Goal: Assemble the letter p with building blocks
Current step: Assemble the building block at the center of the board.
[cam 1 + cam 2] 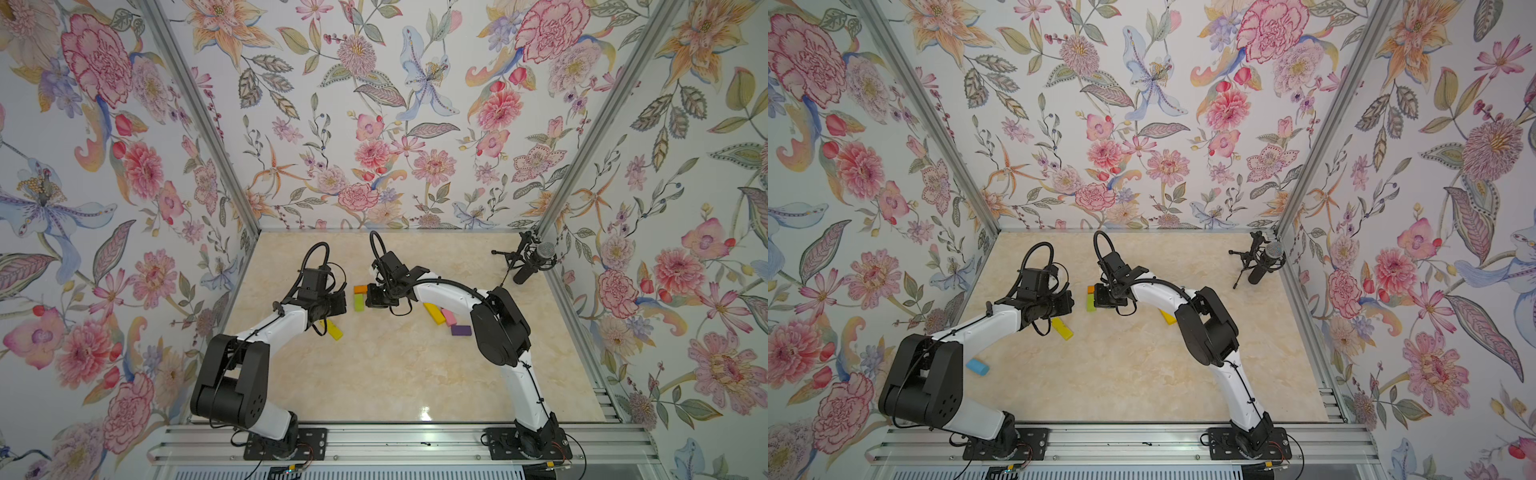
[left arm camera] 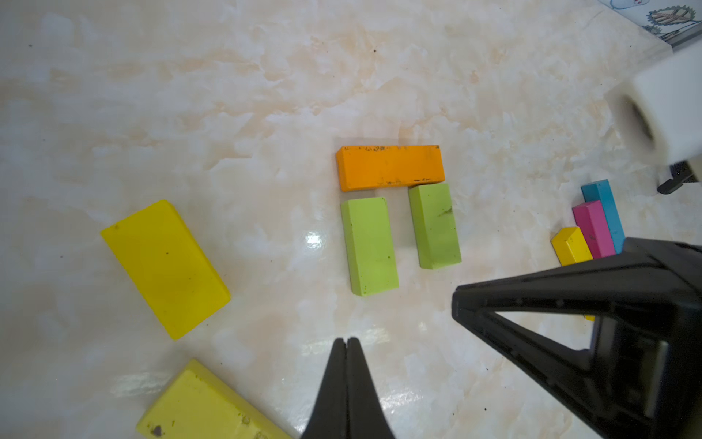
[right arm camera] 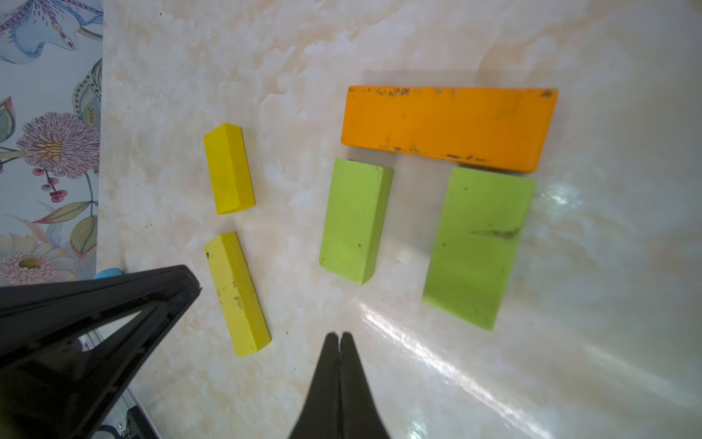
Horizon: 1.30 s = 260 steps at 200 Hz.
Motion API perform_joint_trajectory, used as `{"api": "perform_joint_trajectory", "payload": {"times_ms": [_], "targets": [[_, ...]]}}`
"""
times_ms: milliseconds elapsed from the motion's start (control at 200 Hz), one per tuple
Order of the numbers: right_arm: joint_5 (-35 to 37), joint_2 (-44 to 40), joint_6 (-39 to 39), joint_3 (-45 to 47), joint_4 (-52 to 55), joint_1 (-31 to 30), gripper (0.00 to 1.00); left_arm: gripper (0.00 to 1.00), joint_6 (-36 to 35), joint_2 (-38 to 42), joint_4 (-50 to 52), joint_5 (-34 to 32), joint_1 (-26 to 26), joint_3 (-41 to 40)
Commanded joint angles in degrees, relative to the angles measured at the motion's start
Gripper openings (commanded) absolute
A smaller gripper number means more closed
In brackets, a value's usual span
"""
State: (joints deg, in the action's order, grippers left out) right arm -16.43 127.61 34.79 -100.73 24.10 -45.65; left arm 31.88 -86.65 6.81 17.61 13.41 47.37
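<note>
Just beyond the black left claw (image 2: 345,342) lie an orange brick (image 2: 390,167) and two lime green bricks (image 2: 369,245) — yellow bricks (image 2: 165,268) to one side, a pink brick (image 2: 593,228) and a teal brick (image 2: 604,205) to the other. The table (image 2: 190,95) is cream, marble-veined; the walls (image 1: 374,104) are floral.

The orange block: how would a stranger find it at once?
Start at the marble tabletop, where three blocks form an arch. The orange block lies across the ends of two lime green blocks. It alone is orange, with scuffed edges.
</note>
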Motion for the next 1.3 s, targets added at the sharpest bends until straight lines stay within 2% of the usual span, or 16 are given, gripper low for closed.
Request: {"api": "perform_joint_trajectory", "payload": {"times_ms": [0,380,651,1296], "targets": [[0.70,-0.64,-0.83,1.58,-0.94,-1.10,0.00,0.00,-1.29,0.74,0.20,0.64,0.00,-2.24],[-0.35,3.66,-0.32,-0.07,-2.47,-1.59,0.00,0.00,-0.20,-2.51,-4.42,3.66,0.43,-4.27],[-1.58,5.49,0.02,-0.69,-3.12,-0.72,0.00,0.00,0.84,-8.22,-7.38,5.43,1.00,-3.74],[-3.08,7.55,1.28,-1.05,-4.49,0.41,0.00,0.00,1.50,-13.49,-8.63,5.17,2.48,-0.44]]}}
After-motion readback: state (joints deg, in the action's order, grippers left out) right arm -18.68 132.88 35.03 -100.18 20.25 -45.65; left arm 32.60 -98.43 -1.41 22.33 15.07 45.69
